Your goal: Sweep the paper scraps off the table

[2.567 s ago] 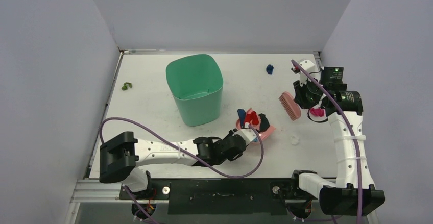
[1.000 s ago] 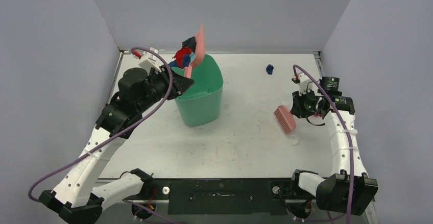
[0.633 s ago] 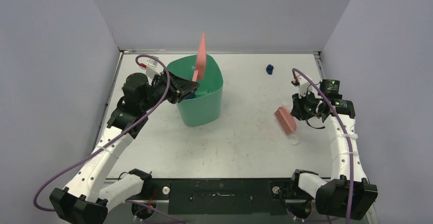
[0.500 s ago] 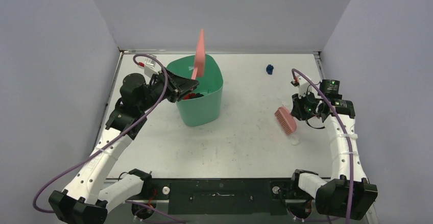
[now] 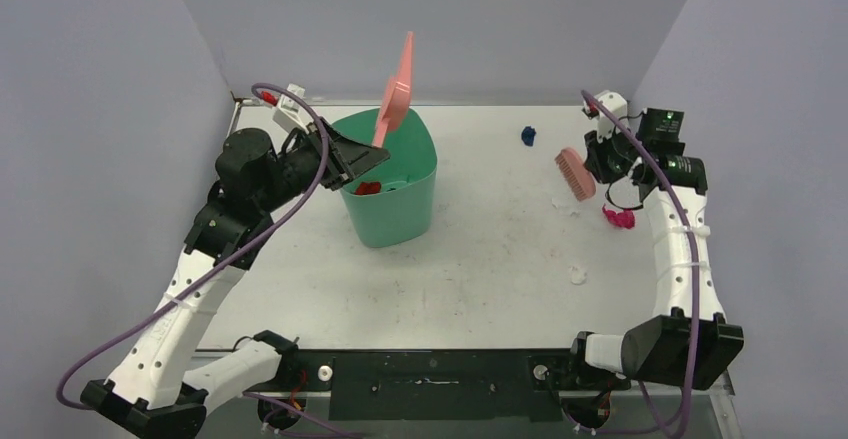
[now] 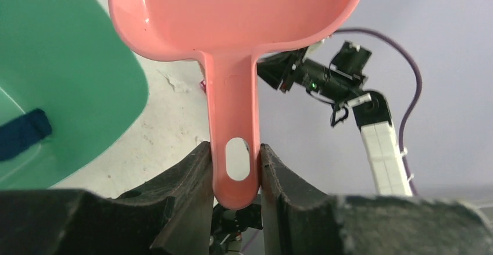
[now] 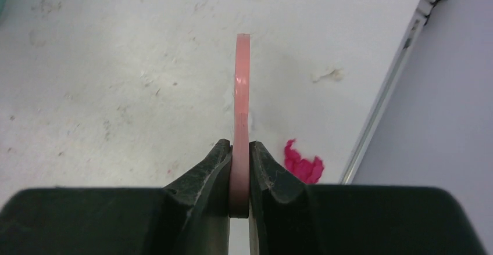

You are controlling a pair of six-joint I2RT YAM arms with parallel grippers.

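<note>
Swung brush [image 5: 575, 173] toward blue scrap [image 5: 528, 136], right end effector [image 7: 239, 153] clamped on it, left end effector [image 6: 235, 171] pinching tipped dustpan [image 5: 398, 89]; feather-light, crumpled, for sweeping not pinching.

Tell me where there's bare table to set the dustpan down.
The widest bare patch of table runs from the green bin forward to the near edge. The right side is crowded: the brush, a blue scrap, a pink scrap and white crumbs.

Green bin [image 5: 390, 204], pink dustpan [image 5: 398, 91] above; pink brush [image 5: 575, 173]
</note>
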